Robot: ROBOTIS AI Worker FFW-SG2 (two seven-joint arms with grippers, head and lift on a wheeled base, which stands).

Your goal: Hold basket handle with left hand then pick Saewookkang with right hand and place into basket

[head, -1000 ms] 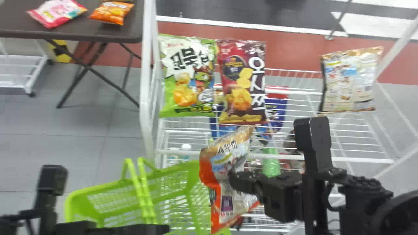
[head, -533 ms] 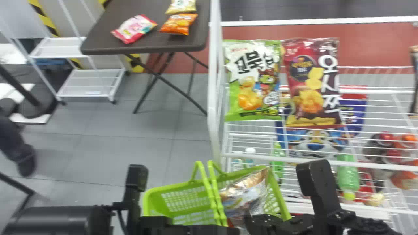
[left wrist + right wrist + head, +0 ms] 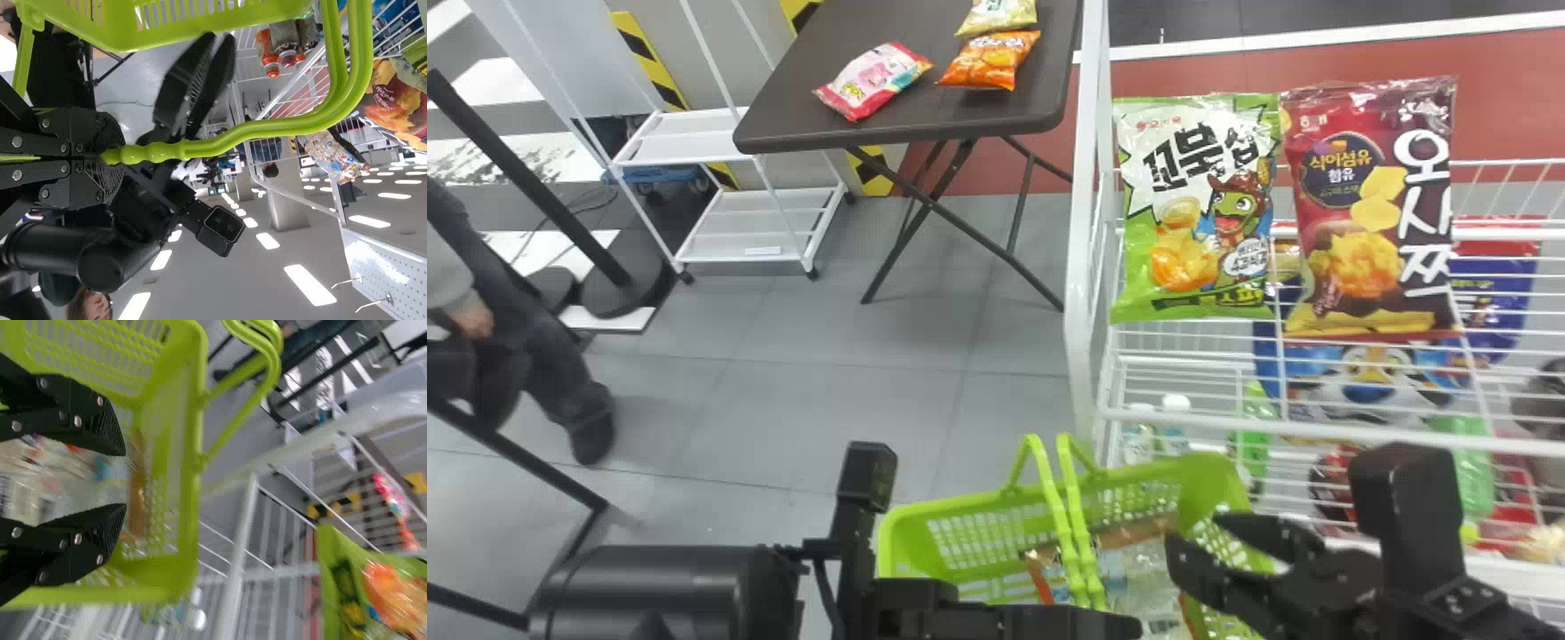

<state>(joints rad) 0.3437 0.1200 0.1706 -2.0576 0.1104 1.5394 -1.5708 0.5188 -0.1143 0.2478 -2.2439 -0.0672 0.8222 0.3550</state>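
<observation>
While right claw [image 3: 1195, 532] gapes, Saewookkang [image 3: 1138, 567] lies just beyond, inside basket [image 3: 916, 516].

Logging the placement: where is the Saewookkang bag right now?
In the head view, low and right of centre, the Saewookkang bag lies inside the basket, partly behind its handles and beside the right gripper.

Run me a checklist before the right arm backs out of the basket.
1. Left gripper shut on the basket handles: ok.
2. Saewookkang inside the basket: ok.
3. Right gripper open, bag not pinched: ok, gap between the fingertips.
4. Right gripper clear of the basket: not ok, fingers reach in over the side.
5. Bag settled on the basket floor: cannot tell, its underside is hidden.
</observation>
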